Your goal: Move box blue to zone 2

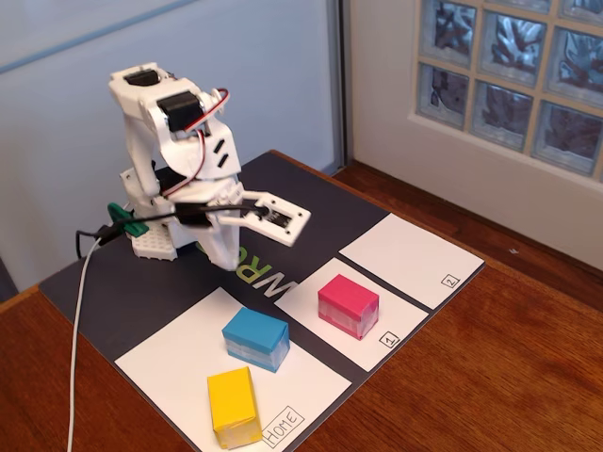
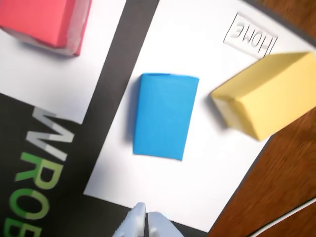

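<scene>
Overhead, closed, empty fingers hung above the blue box on the Home sheet; descending unopened, they might knock it toward the yellow box.

We see a cyan-blue box, a pink block, a yellow block, white sheets, a dark mat.

Wooden table, dark mat lying on it
</scene>
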Controlling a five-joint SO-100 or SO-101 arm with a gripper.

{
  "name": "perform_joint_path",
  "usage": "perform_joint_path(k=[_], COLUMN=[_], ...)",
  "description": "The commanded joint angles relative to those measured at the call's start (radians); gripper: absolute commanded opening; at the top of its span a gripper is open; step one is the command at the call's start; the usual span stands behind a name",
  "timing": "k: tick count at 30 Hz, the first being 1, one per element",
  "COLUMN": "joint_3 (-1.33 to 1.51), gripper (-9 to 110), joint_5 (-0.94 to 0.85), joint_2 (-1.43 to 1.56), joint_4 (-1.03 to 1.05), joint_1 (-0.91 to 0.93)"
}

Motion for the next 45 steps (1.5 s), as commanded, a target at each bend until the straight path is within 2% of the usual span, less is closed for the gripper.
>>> perform_joint_path(k=[1,8,11,13,16,22,31,45], joint_3=[-0.057,-0.135,-0.196,-0.29,-0.388,-0.388,-0.373,-0.229], gripper=[0,0,9,21,31,41,43,45], joint_5=[-0.063,-0.008,0.083,0.147,0.219,0.29,0.304,0.318], joint_2=[-0.063,-0.225,-0.285,-0.359,-0.425,-0.423,-0.457,-0.476], joint_4=[-0.083,-0.083,-0.034,0.061,0.161,0.161,0.146,-0.026], joint_1=[0.006,-0.003,-0.021,-0.034,-0.052,-0.101,-0.112,-0.097])
